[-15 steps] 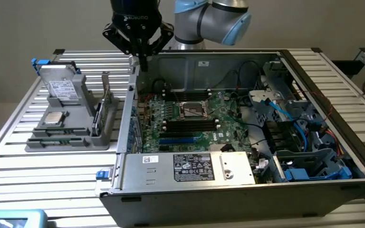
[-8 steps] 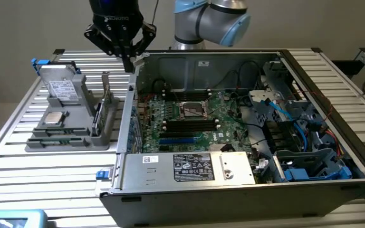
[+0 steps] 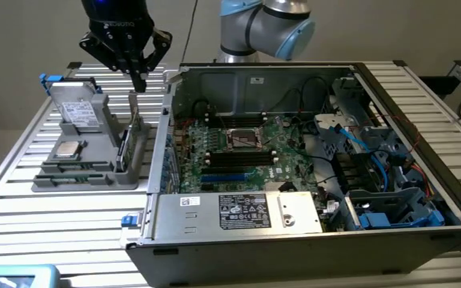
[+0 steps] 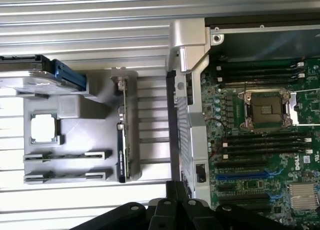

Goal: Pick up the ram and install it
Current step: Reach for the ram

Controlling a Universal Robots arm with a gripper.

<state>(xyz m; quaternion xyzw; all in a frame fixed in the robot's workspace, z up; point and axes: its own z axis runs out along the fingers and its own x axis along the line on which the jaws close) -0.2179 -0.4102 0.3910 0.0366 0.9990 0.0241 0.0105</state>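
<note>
Two ram sticks [image 3: 72, 165] stand on edge in the front slots of a grey holder [image 3: 46, 183] at the exterior view's left; from the wrist they show as thin strips [image 4: 67, 155]. My black gripper [image 3: 140, 84] hangs above the holder's far end, close to the open computer case [image 3: 295, 252], well away from the ram. Its fingers [image 4: 176, 190] are shut with nothing between them. The green motherboard [image 3: 283, 138] lies inside the case, with bare black memory slots [image 4: 260, 142] beside the CPU socket [image 4: 265, 108].
The holder also carries a hard drive [image 3: 77, 111], a CPU chip [image 3: 68, 150] and a taller card with a metal bracket [image 3: 137, 135] on its case side. Cables and drive cages [image 3: 383, 174] crowd the case's other end. All rests on a slatted metal table [image 3: 54, 216].
</note>
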